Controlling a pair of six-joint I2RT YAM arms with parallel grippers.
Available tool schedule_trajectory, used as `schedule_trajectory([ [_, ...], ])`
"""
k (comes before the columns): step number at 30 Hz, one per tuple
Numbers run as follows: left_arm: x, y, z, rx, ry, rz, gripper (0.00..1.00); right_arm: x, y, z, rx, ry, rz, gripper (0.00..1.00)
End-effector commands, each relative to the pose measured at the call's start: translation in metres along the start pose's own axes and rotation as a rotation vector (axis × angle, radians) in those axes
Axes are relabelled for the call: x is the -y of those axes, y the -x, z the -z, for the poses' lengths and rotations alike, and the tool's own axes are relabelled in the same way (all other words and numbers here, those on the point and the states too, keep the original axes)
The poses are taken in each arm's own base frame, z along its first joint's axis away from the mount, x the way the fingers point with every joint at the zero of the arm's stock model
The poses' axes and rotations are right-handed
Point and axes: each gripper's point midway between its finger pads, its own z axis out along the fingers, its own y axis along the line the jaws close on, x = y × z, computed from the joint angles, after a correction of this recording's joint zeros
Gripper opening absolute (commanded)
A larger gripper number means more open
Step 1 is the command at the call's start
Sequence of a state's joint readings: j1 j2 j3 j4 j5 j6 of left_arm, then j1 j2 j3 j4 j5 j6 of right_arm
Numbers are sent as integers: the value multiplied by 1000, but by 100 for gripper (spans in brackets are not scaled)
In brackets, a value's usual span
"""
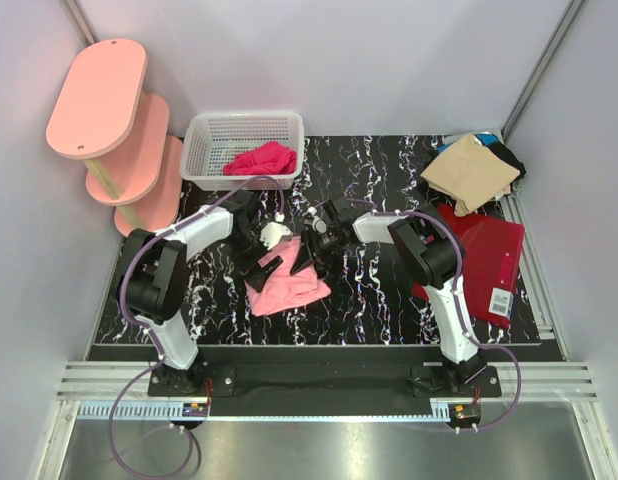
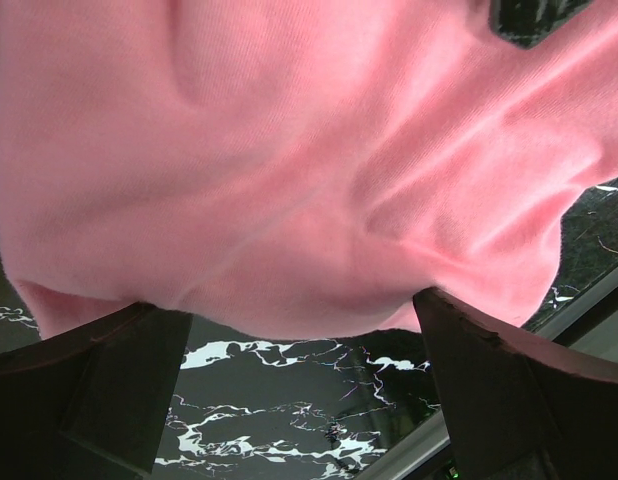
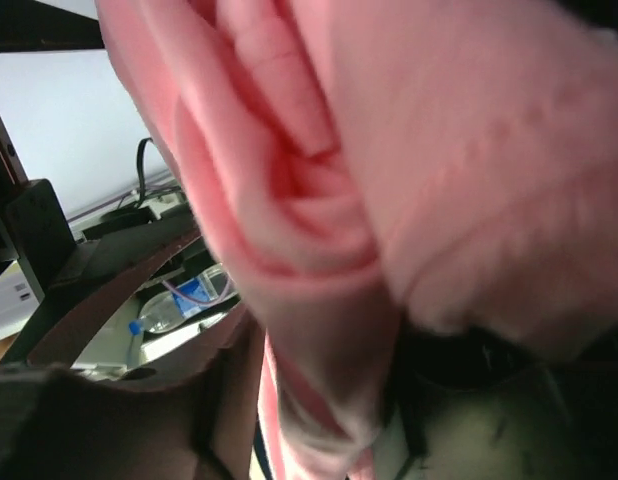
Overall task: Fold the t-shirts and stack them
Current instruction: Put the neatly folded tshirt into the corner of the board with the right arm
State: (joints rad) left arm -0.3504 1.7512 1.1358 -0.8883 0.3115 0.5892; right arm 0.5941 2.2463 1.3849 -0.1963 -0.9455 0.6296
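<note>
Top external: pink t-shirt (image 1: 286, 285) crumpled mid-desk (image 1: 389, 300), just ahead of your arm bases; likely gathering step, not folded. Left tool (image 2: 289, 310) spread wide, empty, poised over cloth. Right tool (image 1: 301, 255), wrist angled down-left, half-closed round bunched fold; firm hold cannot tell. Next you need second edge pinched, cloth spread flat. Far right: tan t-shirt (image 1: 471, 172).

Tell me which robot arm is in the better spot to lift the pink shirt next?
Probably the right. The right gripper has the pink shirt bunched between its fingers, while the left gripper stands wide open with cloth only lying ahead of it.
</note>
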Motion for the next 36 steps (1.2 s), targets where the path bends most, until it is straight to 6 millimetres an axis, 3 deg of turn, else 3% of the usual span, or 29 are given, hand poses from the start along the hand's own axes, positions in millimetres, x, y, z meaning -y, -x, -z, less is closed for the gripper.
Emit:
schedule_trajectory([
  [1,2,7,3,32,16,-10,99,57,-11,-27,-4,-141,-83,35],
  [3,3,6,6,36,24,-11,99,49,-6,-27,0,-124,-75,19],
  [4,2,6,8,34,32,-10,99,45,-4,-25,4,-115,-73,0],
  [7,3,7,24,65,60,-11,99,28,11,-13,42,-82,-59,0],
  [8,-1,11,39,102,83,-5,99,15,18,-3,68,-64,-38,0],
  [10,-3,8,57,127,95,12,99,2,41,25,137,-32,-25,0],
  [14,-20,1,120,252,187,74,99,-37,87,106,326,37,25,0],
  [17,-25,-16,144,279,247,95,99,-51,120,164,442,85,33,0],
  [18,-26,-20,149,282,266,95,99,-63,131,182,475,106,57,0],
  [20,-27,-32,156,289,299,114,99,-64,148,217,544,126,48,0],
  [23,-26,-44,156,287,301,126,99,-82,171,271,648,157,87,0],
  [26,-28,-55,152,281,288,161,99,-80,188,308,711,173,82,0],
  [28,-28,-59,148,281,272,179,99,-71,198,317,726,177,64,0],
  [29,-29,-60,147,282,269,181,99,-71,205,335,757,184,62,0],
  [31,-28,-61,146,287,260,189,99,-59,214,344,778,183,42,0],
  [32,-29,-61,146,286,260,193,99,-65,218,348,785,190,52,0],
  [33,-29,-61,147,286,261,190,99,-50,222,373,831,185,29,0],
  [35,-31,-64,148,286,266,195,99,-42,228,387,855,188,14,0],
  [36,-31,-64,148,285,263,196,99,-32,229,403,884,184,-1,0],
])
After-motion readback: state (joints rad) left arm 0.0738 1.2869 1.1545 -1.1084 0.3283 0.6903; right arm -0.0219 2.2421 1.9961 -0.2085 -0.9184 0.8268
